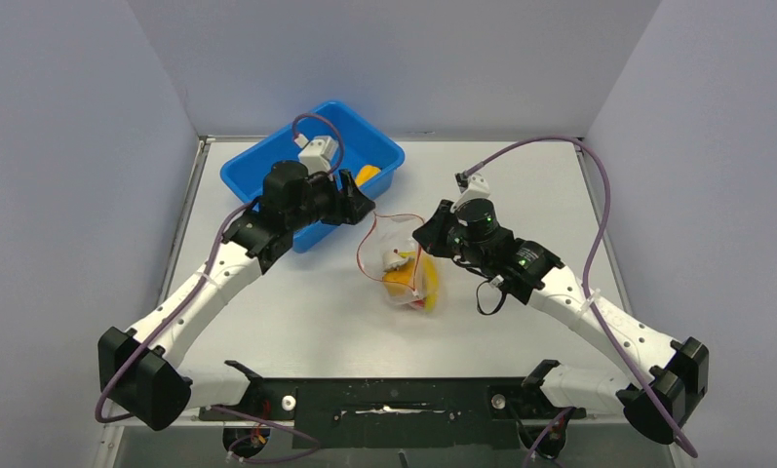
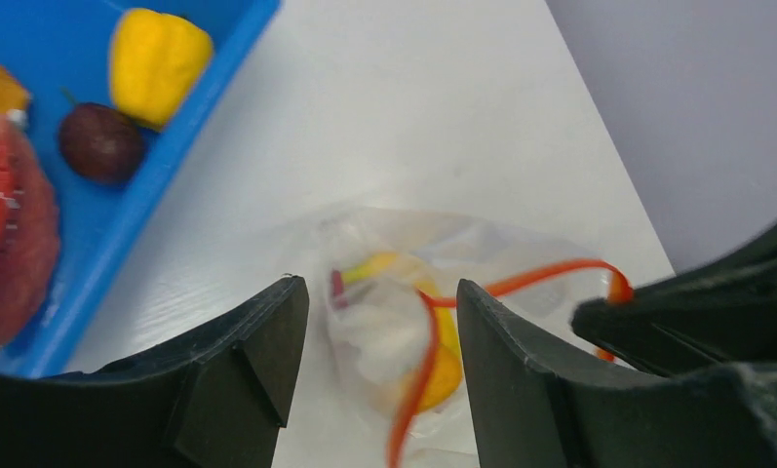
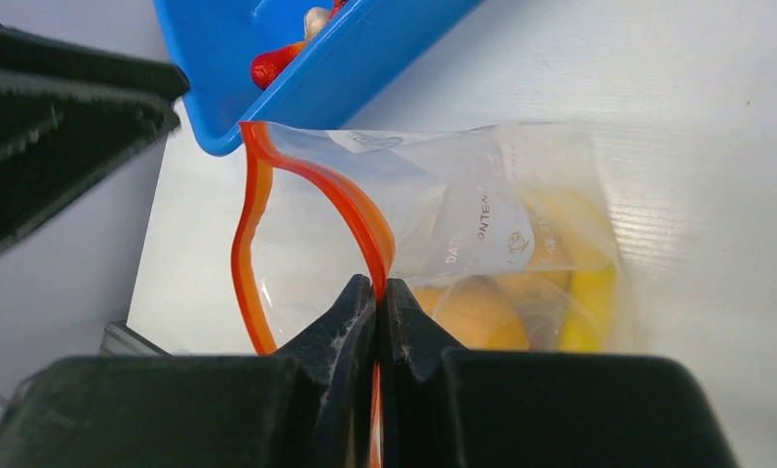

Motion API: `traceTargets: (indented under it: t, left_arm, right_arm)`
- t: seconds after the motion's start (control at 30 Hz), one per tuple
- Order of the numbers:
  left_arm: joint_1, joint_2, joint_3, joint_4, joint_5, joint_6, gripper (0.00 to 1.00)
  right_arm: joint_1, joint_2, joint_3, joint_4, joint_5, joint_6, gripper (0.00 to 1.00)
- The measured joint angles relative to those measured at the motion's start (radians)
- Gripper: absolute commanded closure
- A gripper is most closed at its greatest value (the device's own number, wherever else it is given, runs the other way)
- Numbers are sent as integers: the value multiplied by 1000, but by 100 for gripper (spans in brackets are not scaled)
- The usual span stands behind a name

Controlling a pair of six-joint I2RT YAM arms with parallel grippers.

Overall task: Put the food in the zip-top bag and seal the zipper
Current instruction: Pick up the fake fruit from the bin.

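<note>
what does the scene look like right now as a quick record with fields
left fingers: open, holding nothing, near the bag's mouth
right fingers: shut on the zipper
zip-top bag: mouth open, unsealed
in bag: yellow banana, orange lump
blue tub: holds a yellow piece and a dark red piece

On white table (image 1: pixel 306 322): blue tub (image 1: pixel 248 171) at far left, clear zip-top bag (image 1: pixel 404 263) held upright by the right gripper near middle.
</note>
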Motion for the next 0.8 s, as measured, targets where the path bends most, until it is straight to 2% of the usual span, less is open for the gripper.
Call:
traceTargets:
  t: [0.3,0.4,0.6,0.8]
  left_arm:
    - [268,108,65,-58,15,103,50]
    - [332,196,94,-63,31,124,47]
    - [375,373,169,-67,43,166,39]
    - [373,528,297,-69,43,208,43]
  right_arm:
    - [0,-16,5,-61,19,-50,100]
    - [0,-13,13,-71,32,-51,100]
    - [0,15,32,-80,42,-50,100]
    - [0,35,48,-89,46,-51,100]
